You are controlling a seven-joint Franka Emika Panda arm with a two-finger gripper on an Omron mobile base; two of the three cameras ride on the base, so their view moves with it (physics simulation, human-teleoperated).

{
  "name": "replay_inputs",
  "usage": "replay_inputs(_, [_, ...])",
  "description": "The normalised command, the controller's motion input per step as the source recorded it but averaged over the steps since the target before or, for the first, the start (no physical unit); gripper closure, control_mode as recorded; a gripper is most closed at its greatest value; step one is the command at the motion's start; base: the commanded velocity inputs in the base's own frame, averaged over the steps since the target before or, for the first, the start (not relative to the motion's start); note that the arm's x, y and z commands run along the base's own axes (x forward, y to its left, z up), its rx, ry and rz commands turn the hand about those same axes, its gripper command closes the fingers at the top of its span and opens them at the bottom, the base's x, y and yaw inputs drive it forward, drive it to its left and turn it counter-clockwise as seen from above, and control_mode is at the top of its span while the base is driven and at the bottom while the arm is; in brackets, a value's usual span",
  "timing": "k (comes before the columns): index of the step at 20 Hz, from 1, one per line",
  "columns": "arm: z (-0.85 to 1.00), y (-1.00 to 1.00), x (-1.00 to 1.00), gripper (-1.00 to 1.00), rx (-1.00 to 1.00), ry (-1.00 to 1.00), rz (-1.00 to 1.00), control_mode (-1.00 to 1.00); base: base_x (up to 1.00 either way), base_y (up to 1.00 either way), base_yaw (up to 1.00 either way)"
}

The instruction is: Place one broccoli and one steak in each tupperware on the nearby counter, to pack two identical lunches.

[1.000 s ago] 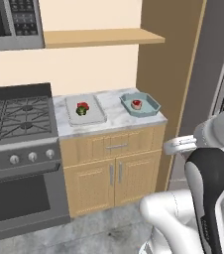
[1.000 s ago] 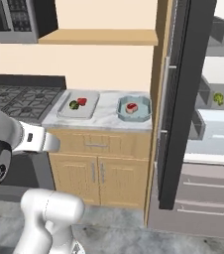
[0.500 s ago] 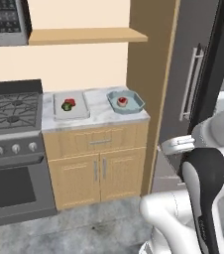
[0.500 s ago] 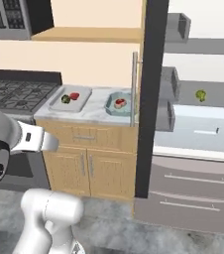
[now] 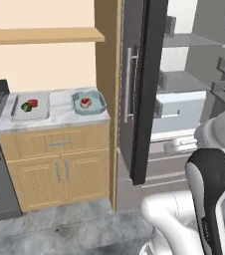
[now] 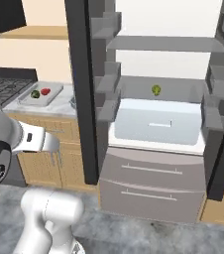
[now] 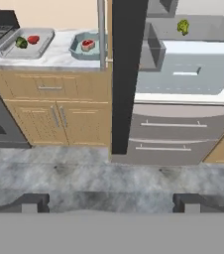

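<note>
The gripper (image 7: 111,201) hangs low over the floor, fingers spread wide, holding nothing. Beyond it, on the counter (image 7: 59,54), the grey tray (image 7: 27,42) holds broccoli and steak; the teal tupperware (image 7: 86,45) holds one steak (image 7: 87,44). Farthest, a broccoli (image 7: 183,26) sits on a shelf of the open fridge (image 6: 156,129).
</note>
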Motion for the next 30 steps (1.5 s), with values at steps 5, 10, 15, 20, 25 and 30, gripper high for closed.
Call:
replay_inputs(5, [0.00,0.00,0.00,-1.00,0.00,0.00,0.00,1.00,0.01,-0.84,0.04])
replay_inputs(10, [0.00,0.00,0.00,-1.00,0.00,0.00,0.00,1.00,0.00,-0.69,0.03])
replay_inputs(15, [0.00,0.00,0.00,-1.00,0.00,0.00,0.00,1.00,0.05,-0.34,0.00])
replay_inputs(20, [0.00,0.00,0.00,-1.00,0.00,0.00,0.00,1.00,0.31,-0.02,0.00])
replay_inputs(25, [0.00,0.00,0.00,-1.00,0.00,0.00,0.00,1.00,0.64,-0.23,0.00])
replay_inputs(30, [0.00,0.00,0.00,-1.00,0.00,0.00,0.00,1.00,0.73,-0.35,0.00])
